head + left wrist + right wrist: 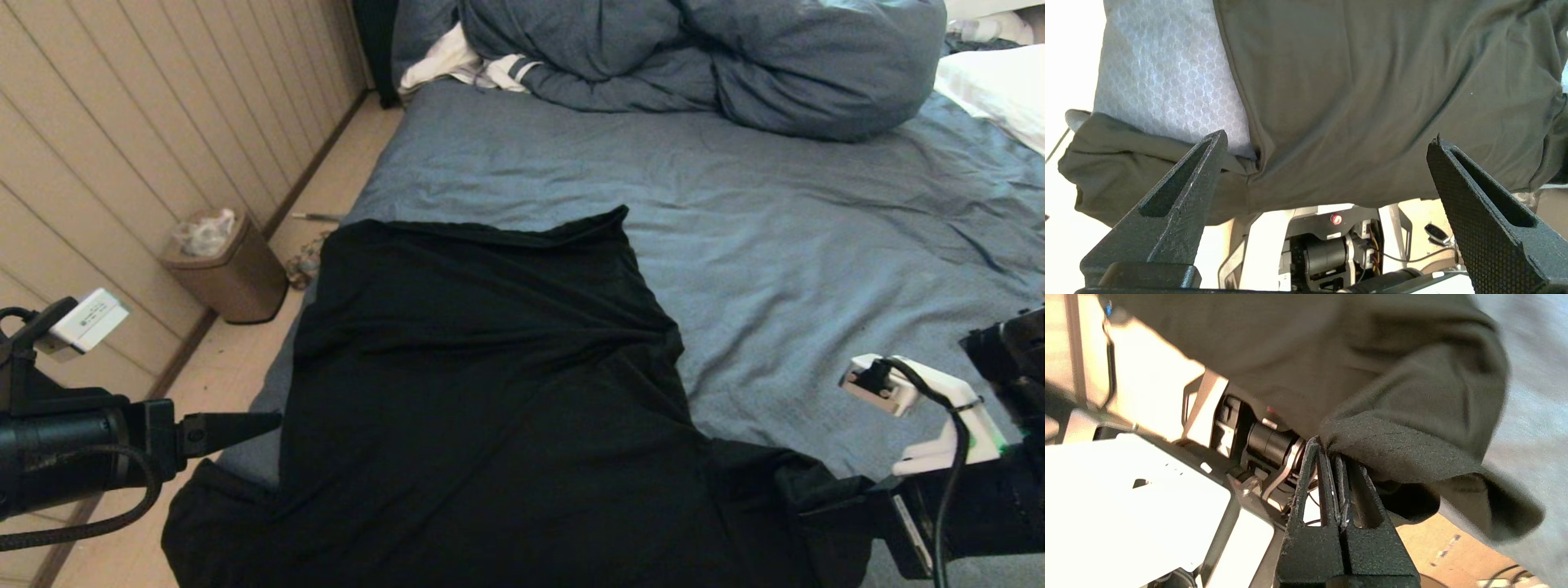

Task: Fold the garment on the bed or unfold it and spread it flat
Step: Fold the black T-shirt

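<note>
The garment point(490, 392), a black T-shirt with its plain side up, lies spread over the near left part of the bed point(816, 245). Its near edge and left sleeve hang over the bed's front edge. My left gripper point(245, 429) hovers open beside the shirt's left side, over the bed's left edge. In the left wrist view the garment point(1372, 81) lies beyond the left gripper point(1327, 151), and nothing sits between the fingers. My right gripper point(824, 498) is shut on the right sleeve at the near right. The right wrist view shows the cloth point(1392, 396) bunched at the right gripper point(1327, 451).
A bunched blue-grey duvet point(702, 57) fills the far end of the bed, with a white striped cloth point(457, 65) beside it. A white pillow point(996, 90) lies at far right. A brown bin point(224, 269) stands on the floor by the panelled wall on the left.
</note>
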{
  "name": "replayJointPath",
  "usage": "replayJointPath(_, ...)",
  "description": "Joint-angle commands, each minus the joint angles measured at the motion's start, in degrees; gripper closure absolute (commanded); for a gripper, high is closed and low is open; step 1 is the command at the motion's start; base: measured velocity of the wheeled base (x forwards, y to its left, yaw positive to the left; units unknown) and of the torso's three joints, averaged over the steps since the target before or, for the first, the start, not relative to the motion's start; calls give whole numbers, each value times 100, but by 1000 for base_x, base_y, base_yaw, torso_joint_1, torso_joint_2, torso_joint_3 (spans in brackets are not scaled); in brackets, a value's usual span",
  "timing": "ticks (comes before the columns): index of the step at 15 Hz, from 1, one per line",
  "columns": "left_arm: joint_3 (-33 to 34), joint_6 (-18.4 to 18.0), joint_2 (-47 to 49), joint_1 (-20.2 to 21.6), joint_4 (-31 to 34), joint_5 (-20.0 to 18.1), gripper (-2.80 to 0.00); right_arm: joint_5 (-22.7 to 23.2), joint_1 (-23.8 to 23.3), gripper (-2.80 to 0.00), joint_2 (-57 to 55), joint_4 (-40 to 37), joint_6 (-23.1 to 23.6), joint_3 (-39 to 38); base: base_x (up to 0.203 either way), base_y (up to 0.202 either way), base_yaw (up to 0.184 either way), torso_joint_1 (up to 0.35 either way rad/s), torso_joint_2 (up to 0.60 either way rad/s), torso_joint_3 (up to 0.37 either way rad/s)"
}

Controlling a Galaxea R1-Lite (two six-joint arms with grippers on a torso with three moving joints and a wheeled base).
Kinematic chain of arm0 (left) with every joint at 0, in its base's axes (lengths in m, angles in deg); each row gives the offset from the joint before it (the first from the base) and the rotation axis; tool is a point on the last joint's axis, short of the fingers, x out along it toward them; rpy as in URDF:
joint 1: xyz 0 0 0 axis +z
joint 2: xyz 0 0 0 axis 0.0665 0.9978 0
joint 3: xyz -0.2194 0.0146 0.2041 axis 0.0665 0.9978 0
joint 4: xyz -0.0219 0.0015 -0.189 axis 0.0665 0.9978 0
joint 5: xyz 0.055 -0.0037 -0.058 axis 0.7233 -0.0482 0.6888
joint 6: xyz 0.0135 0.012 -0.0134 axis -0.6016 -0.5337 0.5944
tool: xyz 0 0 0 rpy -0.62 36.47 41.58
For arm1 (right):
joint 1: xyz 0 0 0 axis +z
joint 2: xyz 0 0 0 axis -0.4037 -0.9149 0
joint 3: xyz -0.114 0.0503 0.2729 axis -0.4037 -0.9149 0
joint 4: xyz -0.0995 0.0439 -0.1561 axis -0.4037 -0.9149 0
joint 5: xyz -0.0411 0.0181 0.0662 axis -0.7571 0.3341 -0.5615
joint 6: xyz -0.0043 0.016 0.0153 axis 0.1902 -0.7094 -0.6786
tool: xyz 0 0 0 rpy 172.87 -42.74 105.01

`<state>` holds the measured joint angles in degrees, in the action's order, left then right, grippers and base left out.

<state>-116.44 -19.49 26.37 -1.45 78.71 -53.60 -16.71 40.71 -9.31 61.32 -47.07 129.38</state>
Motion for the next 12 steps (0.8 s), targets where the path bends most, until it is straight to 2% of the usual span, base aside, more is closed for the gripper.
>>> replayJointPath(1,41,11,-24,-1,2,-13,-280,-216,719,0,-327,-12,-192,195,0,0,0,0,0,0)
replayJointPath(4,107,11,-22,-1,-7,-22,-280,-434,1621,0,-858,8,-609,566,0,0,0,0,0,0)
replayJointPath(7,125,11,-41,-1,-7,-29,-280,-639,2182,0,-1320,17,-800,855,0,0,0,0,0,0)
replayJointPath(12,169,26,1,-1,-7,-168,-280,-915,2599,0,-1854,9,-850,1283,0,0,0,0,0,0)
